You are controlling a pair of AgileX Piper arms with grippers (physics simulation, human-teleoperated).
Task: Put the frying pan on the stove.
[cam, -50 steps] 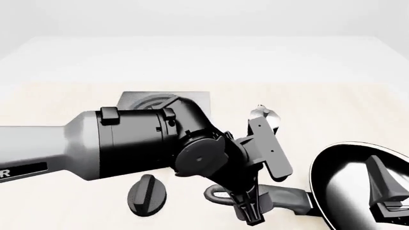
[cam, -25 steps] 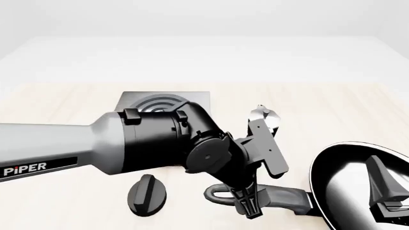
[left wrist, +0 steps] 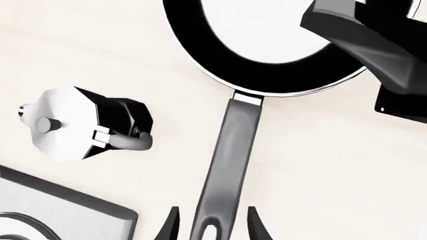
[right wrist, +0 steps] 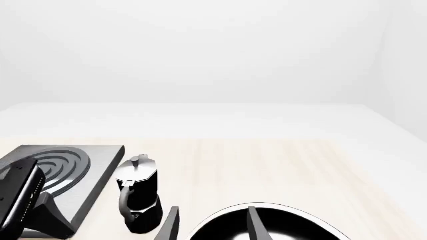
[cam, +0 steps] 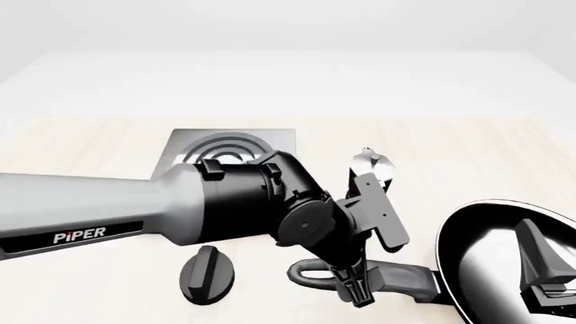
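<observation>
Reading outward from the frying pan (cam: 504, 260): it sits at the near right of the table (cam: 450, 155), still off the stove (cam: 185, 145), which lies well apart at the far left. Its handle (left wrist: 230, 160) runs leftward from the bowl toward the left arm, loop end nearest that arm. In the left wrist view the handle's long axis points straight back between the two fingertips of the left gripper (left wrist: 212, 227), one tip on either side of the loop end, a gap showing on both sides. We read those jaws as parted and not yet gripping. The left arm comes across low from the left, wrist bent down steeply, fingers aimed at the handle in the front view. It is plainly the nearer arm to the handle.

The right gripper (right wrist: 212, 222) hangs over the pan's bowl, jaws apart, holding nothing. A moka pot (right wrist: 137, 192) stands between pan and stove; an oval knob (cam: 207, 273) lies near the handle's loop.
</observation>
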